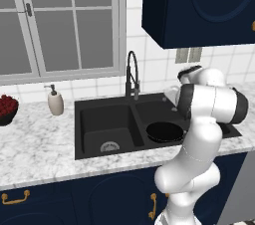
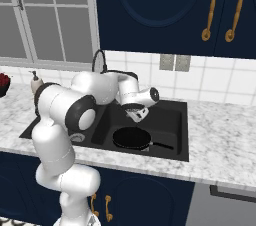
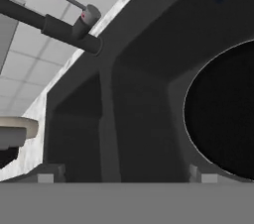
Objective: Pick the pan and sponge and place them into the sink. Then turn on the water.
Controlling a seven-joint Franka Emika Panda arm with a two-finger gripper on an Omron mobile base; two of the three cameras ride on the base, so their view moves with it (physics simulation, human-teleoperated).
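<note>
soap dispenser (image 1: 55, 101) upright on counter (image 1: 40, 144) | fruit bowl (image 1: 7, 109) at left edge | window (image 1: 60, 20) behind

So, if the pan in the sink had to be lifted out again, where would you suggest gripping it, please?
Probably by its handle. The pan lies flat in the right basin of the sink, and the thin straight handle sticks out sideways toward the right counter. Coming from above with the jaws across the handle looks easiest; the round rim is wide and low against the basin floor.

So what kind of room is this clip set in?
A rendered home kitchen, by the look of it: a black double-basin sink in a marble counter, a gooseneck faucet under a window, and navy cabinets.
</note>
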